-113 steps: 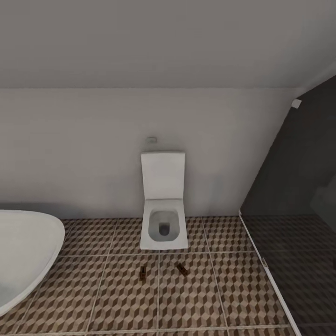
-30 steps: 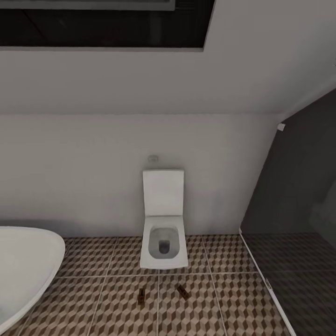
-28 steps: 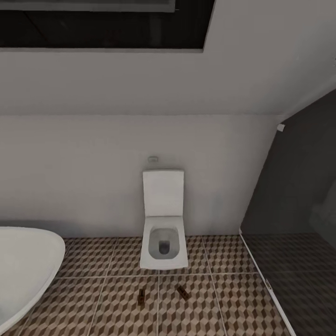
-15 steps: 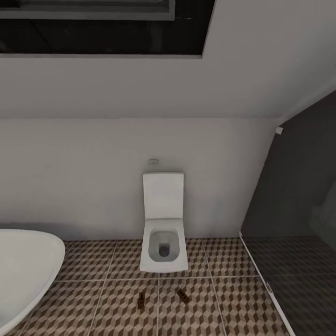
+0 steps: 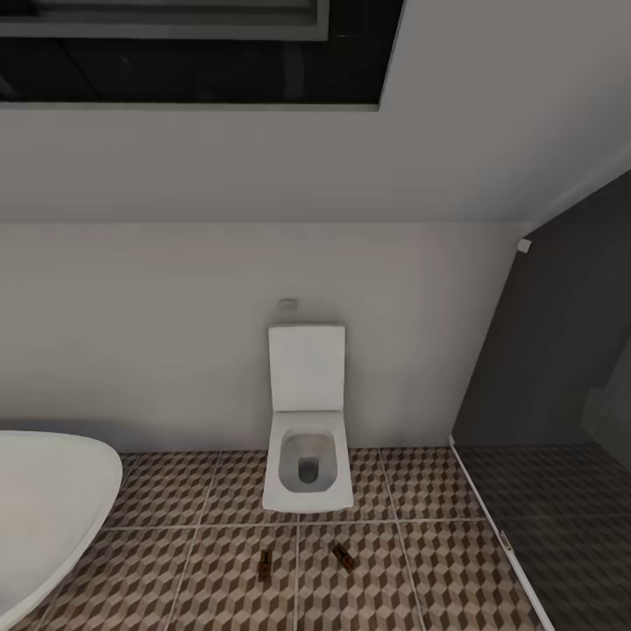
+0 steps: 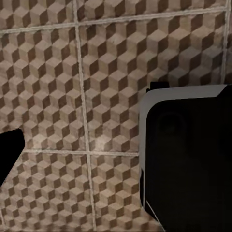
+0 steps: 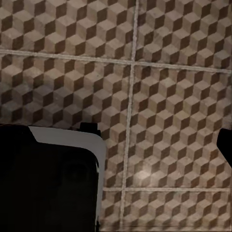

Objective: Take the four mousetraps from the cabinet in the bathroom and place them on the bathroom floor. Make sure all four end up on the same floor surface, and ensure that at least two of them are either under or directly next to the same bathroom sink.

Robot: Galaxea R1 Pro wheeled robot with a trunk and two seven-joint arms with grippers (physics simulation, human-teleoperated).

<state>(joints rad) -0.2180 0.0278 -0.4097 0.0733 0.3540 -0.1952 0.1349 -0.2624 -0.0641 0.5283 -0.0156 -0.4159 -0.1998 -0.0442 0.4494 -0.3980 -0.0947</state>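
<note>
Two mousetraps lie on the bathroom floor [image 5: 377, 596] just in front of the toilet, one on the left [image 5: 264, 565] and one on the right [image 5: 343, 556], both flat on the cube-pattern tiles. The cabinet and the sink are out of view. In the left wrist view my left gripper [image 6: 116, 154] hangs over bare tiles, one dark fingertip [image 6: 7, 154] at the picture's edge and nothing between the fingers. My right gripper [image 7: 116, 145] is likewise over bare tiles, its fingertip [image 7: 226, 145] at the edge. Both look open and empty.
A white toilet [image 5: 307, 438] stands against the back wall. The white oval bathtub [image 5: 44, 508] fills the left front. A dark glass shower partition [image 5: 561, 394] closes the right side. A black, white-edged part of my own body [image 6: 188, 159] sits beneath each wrist.
The head view has tilted up and drawn back: toilet and mousetraps sit lower in the picture and a dark ceiling opening has come into view. The mousetraps themselves have not moved.
</note>
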